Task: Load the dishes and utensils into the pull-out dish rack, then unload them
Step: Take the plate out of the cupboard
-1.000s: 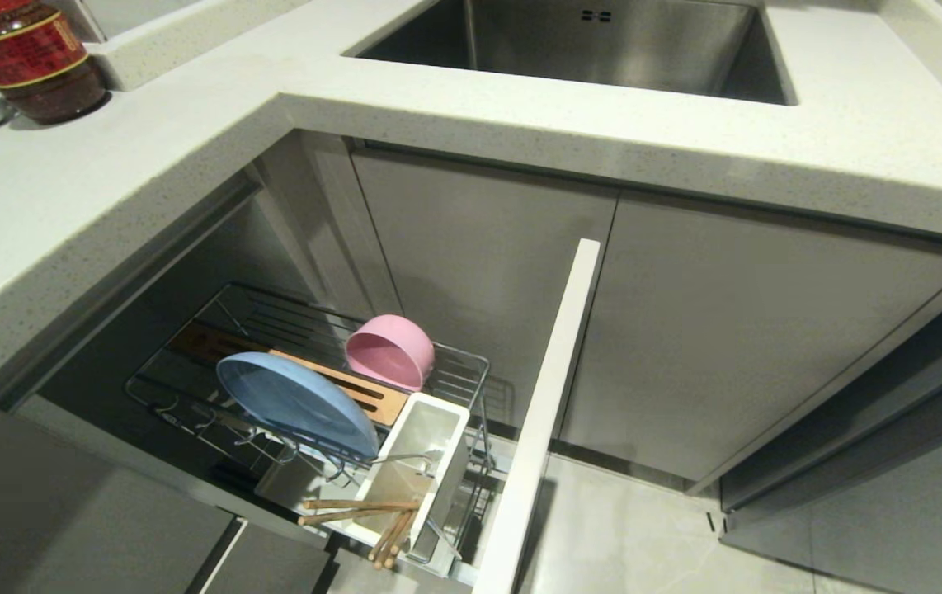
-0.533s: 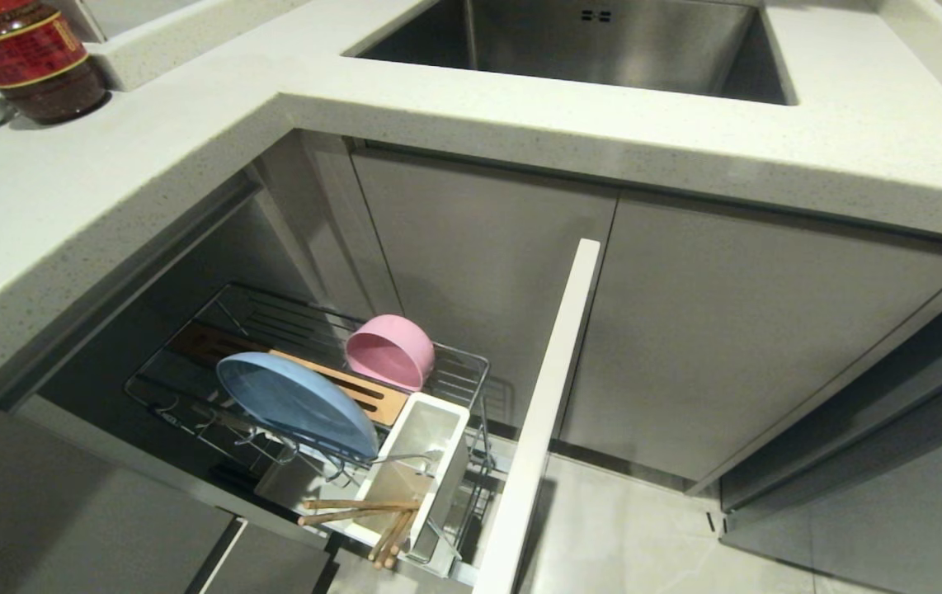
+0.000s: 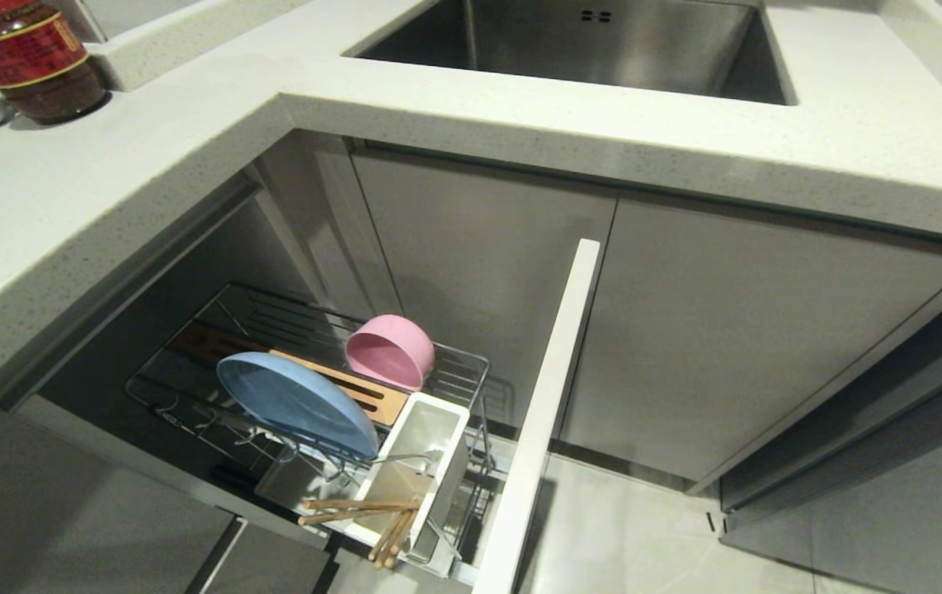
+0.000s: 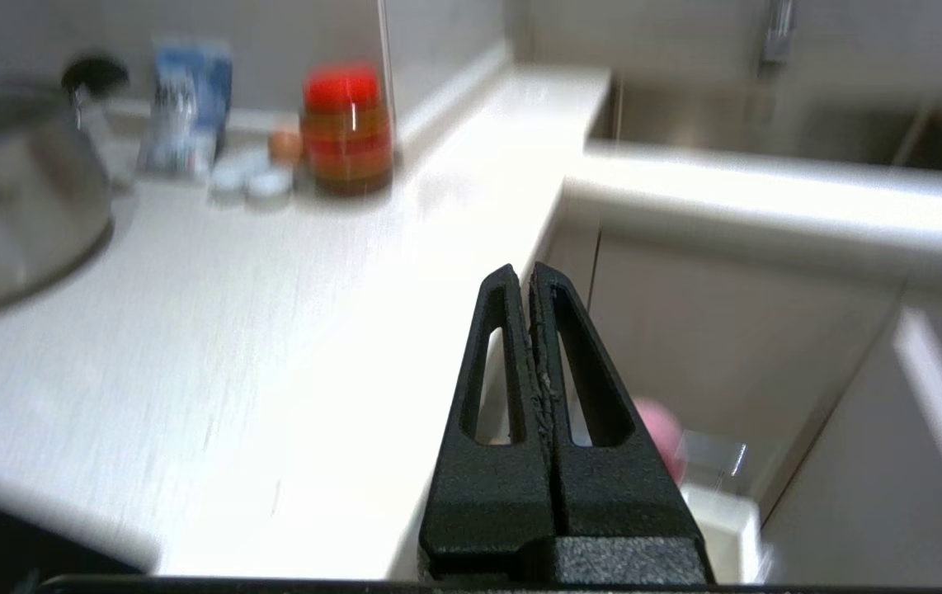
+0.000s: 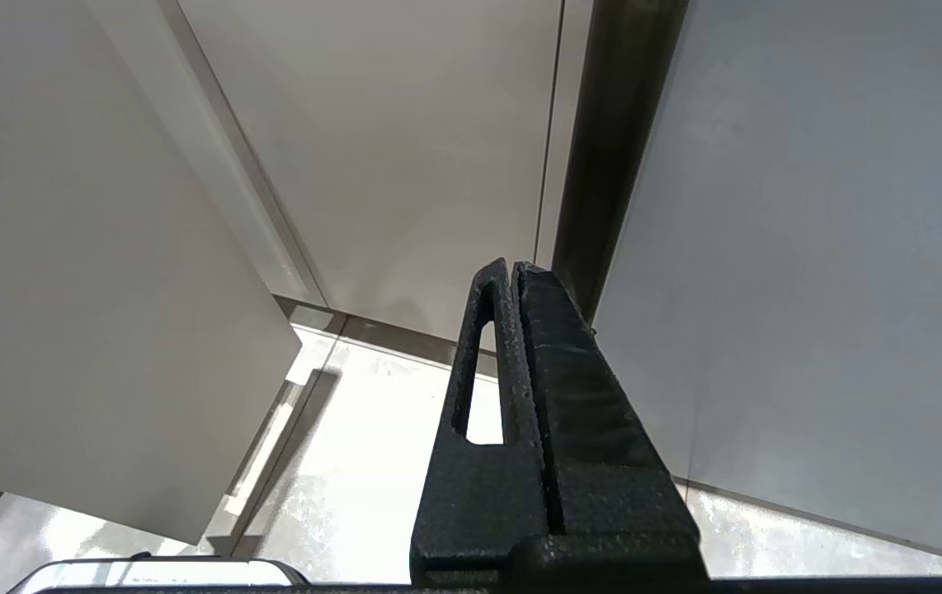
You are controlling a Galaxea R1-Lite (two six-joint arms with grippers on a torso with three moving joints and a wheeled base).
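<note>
Chrome wire of the pull-out dish rack point(image 3: 471, 367) carries its full load, and across the last second the head view shows nothing shifted: the light blue plate point(image 3: 294, 403) stands on edge in the prongs in front of the slotted wooden strip point(image 3: 360, 392), the pink bowl point(image 3: 391, 351) lies tipped on its side behind that strip, and the wooden chopsticks point(image 3: 355, 506) lean out of the near end of the white utensil holder point(image 3: 438, 441), which sits just beside the pale front panel point(image 3: 549, 396). A thin metal handle pokes from the holder too (probably the fork, though I cannot be sure). With everything still racked and neither arm in the head view, loading looks finished and unloading not yet begun. Only the wrist views show the arms. The left gripper point(image 4: 531, 276) is pressed fully shut with nothing between its fingers, raised above the edge of the white countertop point(image 4: 215, 346) with the rack below and ahead of it; its blurred view catches a sliver of the bowl, plus a steel pot point(image 4: 9, 214) and a red-lidded jar point(image 4: 347, 128) at the back of the counter. The right gripper point(image 5: 512, 268) is likewise closed and empty, parked low facing grey cabinet doors point(image 5: 405, 140) and the floor, well away from the rack.
</note>
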